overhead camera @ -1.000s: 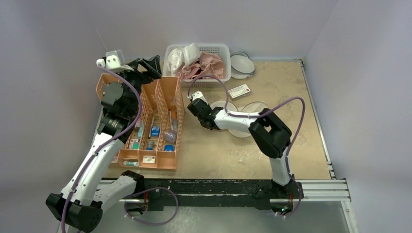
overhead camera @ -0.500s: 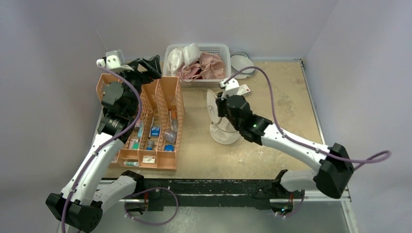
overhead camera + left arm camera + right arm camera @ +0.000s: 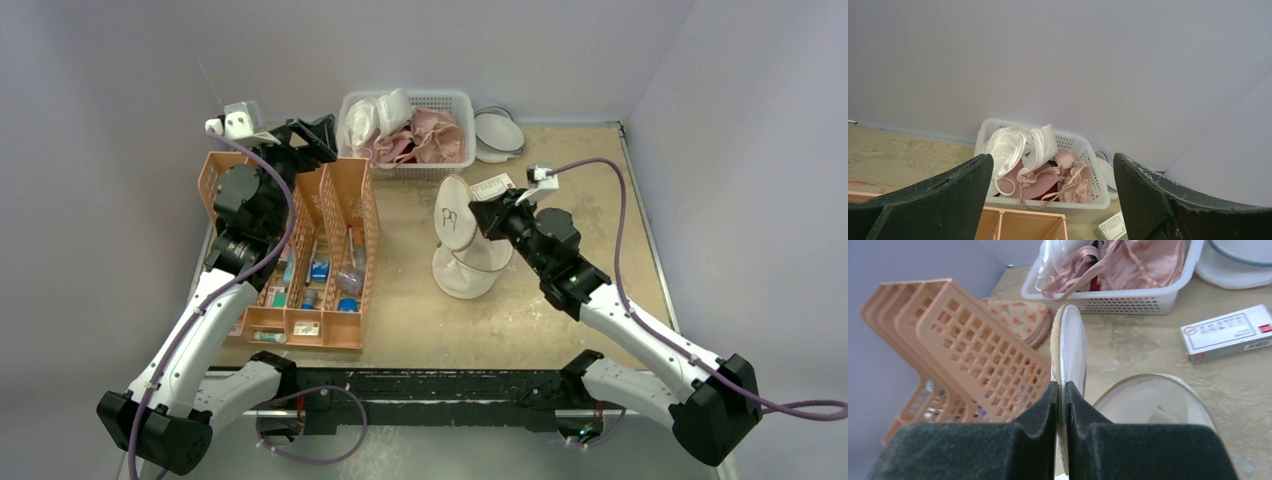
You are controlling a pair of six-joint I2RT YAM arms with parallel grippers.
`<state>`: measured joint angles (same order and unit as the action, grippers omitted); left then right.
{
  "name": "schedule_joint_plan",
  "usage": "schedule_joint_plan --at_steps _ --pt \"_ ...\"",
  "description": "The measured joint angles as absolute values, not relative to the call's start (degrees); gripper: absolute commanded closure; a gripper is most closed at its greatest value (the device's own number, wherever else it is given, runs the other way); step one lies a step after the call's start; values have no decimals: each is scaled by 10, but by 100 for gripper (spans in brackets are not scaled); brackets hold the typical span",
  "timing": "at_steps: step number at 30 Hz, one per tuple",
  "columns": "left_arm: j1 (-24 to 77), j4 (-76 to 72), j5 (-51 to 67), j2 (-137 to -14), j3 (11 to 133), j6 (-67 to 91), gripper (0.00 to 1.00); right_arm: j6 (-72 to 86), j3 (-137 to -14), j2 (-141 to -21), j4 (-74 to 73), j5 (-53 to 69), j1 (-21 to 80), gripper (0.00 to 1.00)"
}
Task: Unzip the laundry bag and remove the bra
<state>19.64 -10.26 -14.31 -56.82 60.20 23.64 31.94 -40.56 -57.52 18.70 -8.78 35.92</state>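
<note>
The right gripper (image 3: 1060, 386) has its jaws pinched on the lid rim of the laundry bag (image 3: 457, 215), at the counter's centre. The left gripper (image 3: 1053, 165) jaws gape, empty. The pale pink bra (image 3: 440, 135) lies in the basket (image 3: 420, 171) at twelve o'clock. The thin rim may slip out, and the lid would then drop shut.

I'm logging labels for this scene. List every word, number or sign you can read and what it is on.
No word or number is readable.
On the laundry bag: a black mark like a pair of glasses, no letters.
On the small box: print, a red ring and a red patch, too small to read.
In the orange rack: labels on packets, too small to read.
</note>
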Motion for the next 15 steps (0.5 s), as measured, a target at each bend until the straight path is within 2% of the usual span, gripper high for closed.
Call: schedule_joint_plan --at_steps 4,9,15 --pt "196 -103 -140 -570 602 240 11 385 -394 -560 208 -52 334 100" --pt "196 -103 -137 -572 602 245 11 508 -358 -551 243 6 288 100" --pt "196 -103 -136 -573 602 245 11 612 -352 -550 204 26 274 100"
